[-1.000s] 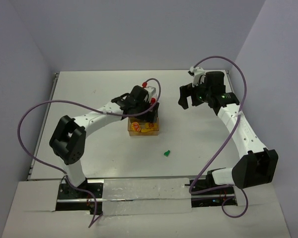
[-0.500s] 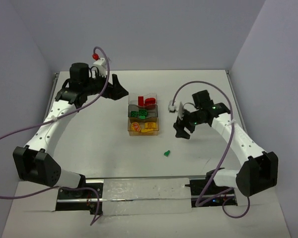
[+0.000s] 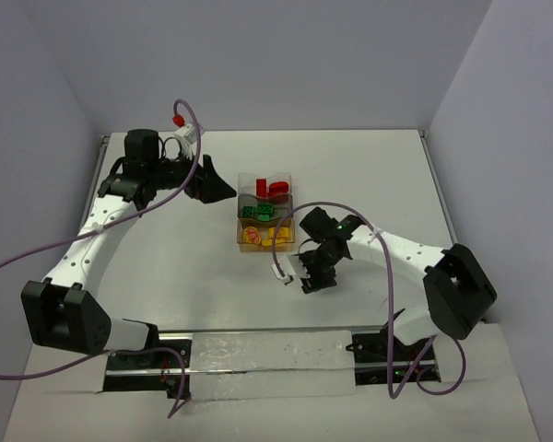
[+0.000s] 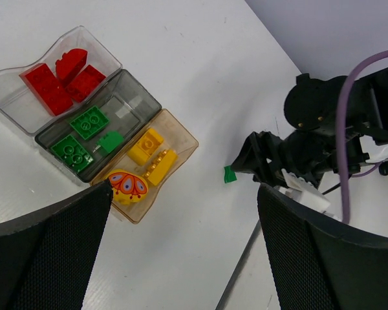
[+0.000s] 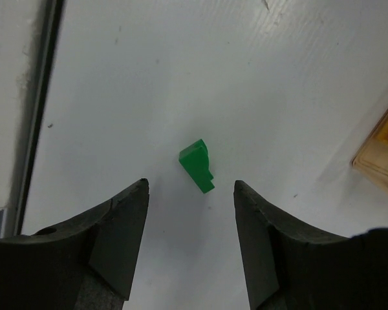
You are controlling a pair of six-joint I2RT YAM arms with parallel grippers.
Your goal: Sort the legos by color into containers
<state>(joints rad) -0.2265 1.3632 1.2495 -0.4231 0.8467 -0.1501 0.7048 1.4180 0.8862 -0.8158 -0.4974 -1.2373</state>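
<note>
Green lego (image 5: 197,166) sits loose on table (image 5: 278,77), dead between spread fingers of your right gripper (image 3: 311,276), untouched. Step in hand: picking last stray, likely. Next: drop straight down, close on it, carry to grey tray (image 4: 134,106). Left gripper (image 3: 217,189) gaping, empty, well off.

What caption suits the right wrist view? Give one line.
Open right gripper poised over a green brick lying on the white table.

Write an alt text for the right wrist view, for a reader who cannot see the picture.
A small green lego lies on the white table, in the gap of the open right gripper, which does not touch it. A corner of the amber container shows at the right edge.
</note>
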